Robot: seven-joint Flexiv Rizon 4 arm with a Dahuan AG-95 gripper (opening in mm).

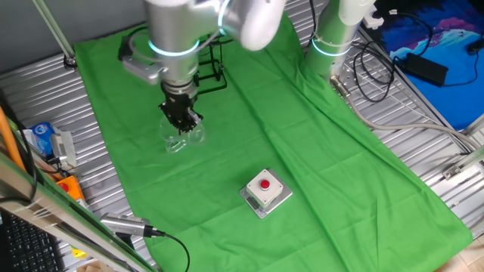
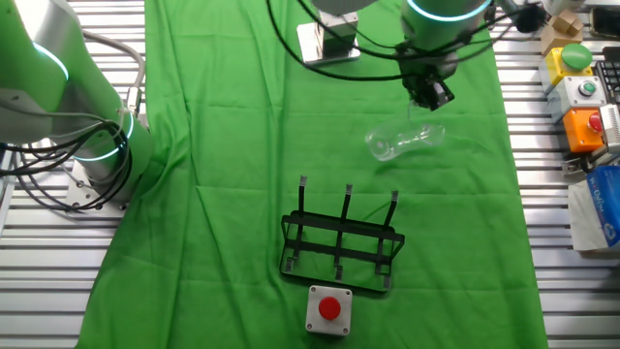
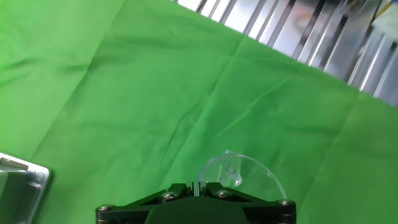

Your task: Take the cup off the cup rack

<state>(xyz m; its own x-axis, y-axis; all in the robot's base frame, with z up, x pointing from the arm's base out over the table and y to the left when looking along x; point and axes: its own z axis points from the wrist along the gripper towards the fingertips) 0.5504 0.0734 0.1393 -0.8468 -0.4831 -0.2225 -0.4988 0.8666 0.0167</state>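
The cup (image 1: 184, 136) is a clear glass mug hanging tilted just under my gripper (image 1: 181, 119), to the left of the green cloth's middle. In the other fixed view the cup (image 2: 405, 141) is on its side below the gripper (image 2: 432, 95), well apart from the cup rack (image 2: 341, 242). The black wire cup rack (image 1: 214, 74) stands behind the arm, which partly hides it, and its pegs are bare. The hand view shows the cup's rim (image 3: 239, 171) right at the fingertips, and the gripper (image 3: 198, 185) is shut on a thin edge of the glass.
A grey box with a red button (image 1: 265, 190) (image 2: 329, 310) sits on the cloth in front of the rack; its corner shows in the hand view (image 3: 18, 186). A second robot base (image 1: 333, 41) stands at the cloth's edge. Cables and bare metal slats (image 1: 423, 143) surround the cloth.
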